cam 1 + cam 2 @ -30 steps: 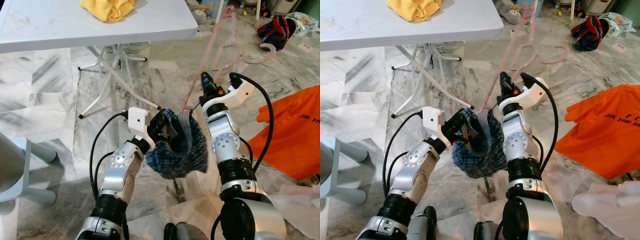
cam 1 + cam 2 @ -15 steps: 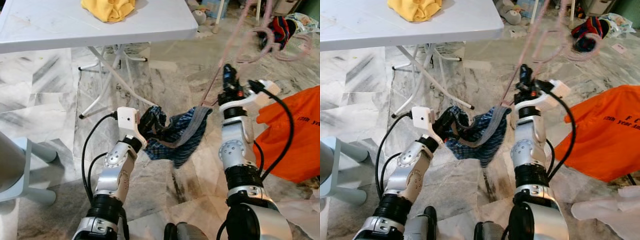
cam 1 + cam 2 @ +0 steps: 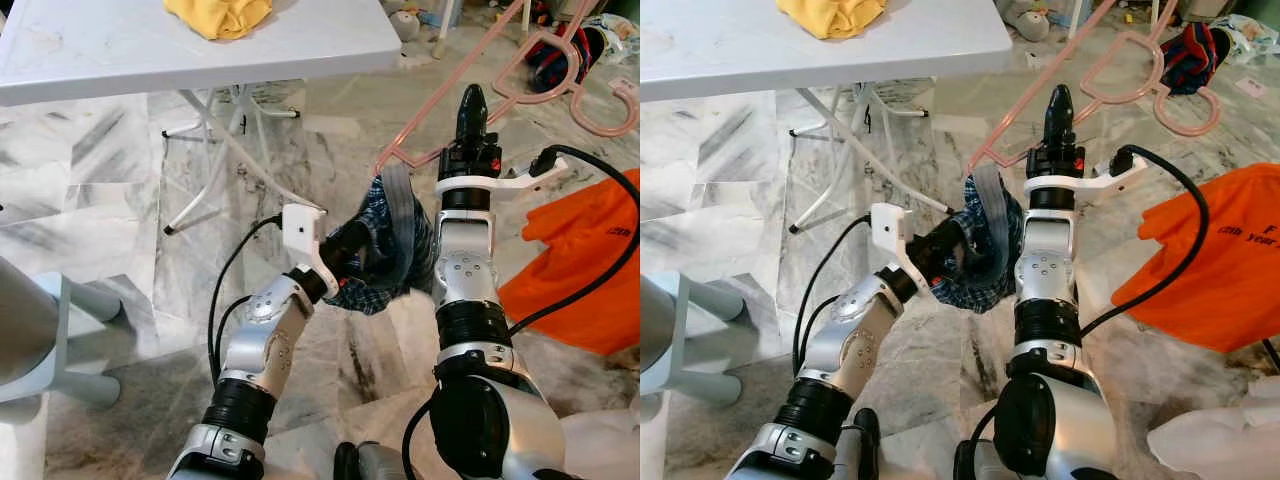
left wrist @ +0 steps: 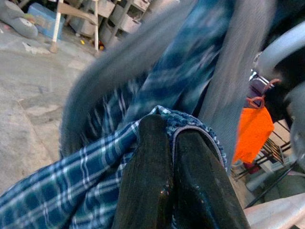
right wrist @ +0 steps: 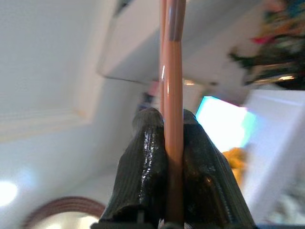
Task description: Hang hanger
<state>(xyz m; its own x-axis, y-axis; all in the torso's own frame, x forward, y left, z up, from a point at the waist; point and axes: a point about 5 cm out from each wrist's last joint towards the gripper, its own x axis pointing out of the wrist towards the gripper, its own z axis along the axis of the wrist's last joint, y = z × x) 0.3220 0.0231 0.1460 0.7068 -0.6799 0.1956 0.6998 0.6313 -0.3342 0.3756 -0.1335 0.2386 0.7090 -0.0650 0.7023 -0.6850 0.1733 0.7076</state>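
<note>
A pink wire hanger [image 3: 428, 112] slants up across the floor scene, and my right gripper [image 3: 471, 98] is shut on one of its rods [image 5: 172, 71], fingers pointing upward. A blue plaid garment with a grey waistband [image 3: 392, 235] hangs bunched from the hanger's lower end, between my two arms. My left gripper [image 3: 356, 242] is shut on this garment's edge [image 4: 95, 171], just left of the right forearm. In the left wrist view, the black fingertips [image 4: 152, 143] pinch the plaid cloth.
A white folding table [image 3: 150, 60] with a yellow cloth [image 3: 218, 15] stands ahead on the left, its legs reaching toward the arms. An orange shirt [image 3: 585, 265] hangs above the marble floor at right. A grey stool [image 3: 40, 340] is at left.
My right gripper has lifted and swung the hanger up. The garment, stretched out half a second ago, is bunched again as my left gripper has moved in toward the right arm.
</note>
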